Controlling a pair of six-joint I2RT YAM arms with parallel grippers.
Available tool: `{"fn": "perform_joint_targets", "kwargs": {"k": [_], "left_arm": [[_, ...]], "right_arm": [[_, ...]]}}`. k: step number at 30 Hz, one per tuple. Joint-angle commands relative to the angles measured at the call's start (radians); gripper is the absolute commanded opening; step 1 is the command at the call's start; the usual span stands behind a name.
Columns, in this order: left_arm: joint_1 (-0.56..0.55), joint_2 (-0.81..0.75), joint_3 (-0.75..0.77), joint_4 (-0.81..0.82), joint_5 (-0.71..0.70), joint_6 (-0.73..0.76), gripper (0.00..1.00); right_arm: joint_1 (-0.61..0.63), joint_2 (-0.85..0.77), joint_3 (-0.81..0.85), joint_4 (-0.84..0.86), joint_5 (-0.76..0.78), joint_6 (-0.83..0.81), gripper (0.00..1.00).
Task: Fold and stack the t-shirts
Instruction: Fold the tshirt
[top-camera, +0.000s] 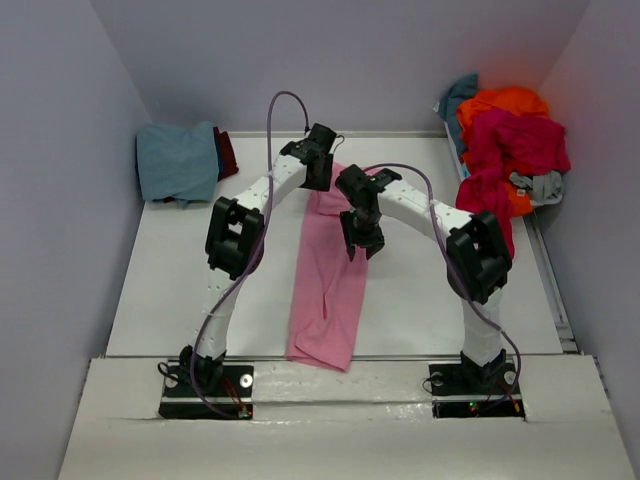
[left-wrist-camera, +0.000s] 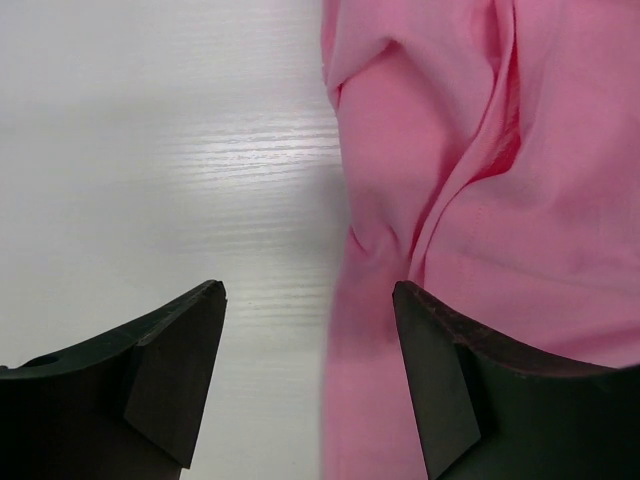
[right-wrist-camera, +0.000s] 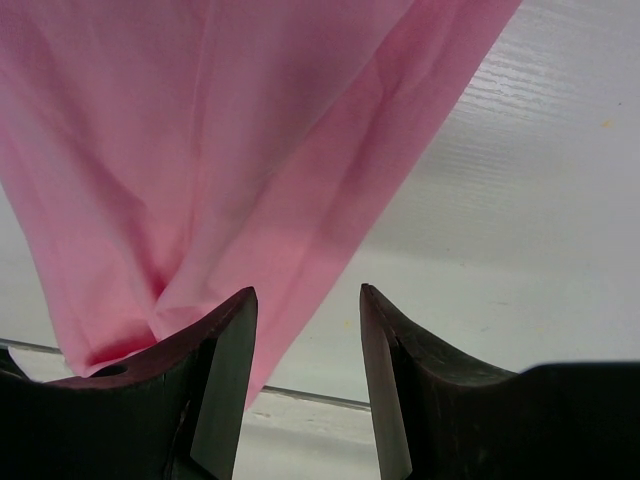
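Pale lavender walls (top-camera: 60, 150) close off three sides of the white counter (top-camera: 180, 290), and its wood-grain surface shines under the light. My two bases are bolted to a white ledge (top-camera: 330, 385) along the near edge.

The pink t-shirt (top-camera: 325, 300) lies down the middle of the counter as a long narrow strip. It runs from the far centre to the near edge, and its lower end reaches the ledge. A teal-blue t-shirt (top-camera: 178, 160) sits folded in the far left corner with a dark crimson cloth (top-camera: 227, 152) just beside it, against the back wall. In the far right corner is a loose heap: an orange t-shirt (top-camera: 505, 102) on top, a crimson-magenta t-shirt (top-camera: 520, 140) spilling down the front, a teal t-shirt (top-camera: 458, 95) behind and a grey t-shirt (top-camera: 540, 185) at the right edge.

My left pincer (top-camera: 318, 178) is over the far end of the pink t-shirt with its jaws wide apart. In the left wrist view one finger is over bare counter and the other is over wrinkled pink cloth. My right pincer (top-camera: 362, 245) is over the strip's right border, jaws apart with nothing clamped between them. In the right wrist view the pink fold and white counter show through the gap.
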Motion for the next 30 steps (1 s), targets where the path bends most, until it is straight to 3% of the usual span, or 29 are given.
{"fn": "perform_joint_targets", "kwargs": {"k": [1,16,30], "left_arm": [[0.004,-0.017,0.041,0.022,0.071,0.027,0.81],[-0.006,0.092,0.067,0.049,0.221,0.063,0.8],[-0.006,0.16,0.03,-0.004,0.108,0.05,0.8]], "right_arm": [[0.008,-0.008,0.021,0.007,0.016,-0.003,0.52],[0.008,-0.022,0.027,-0.007,0.016,-0.003,0.51],[0.017,-0.021,-0.054,0.022,-0.028,-0.003,0.51]]}}
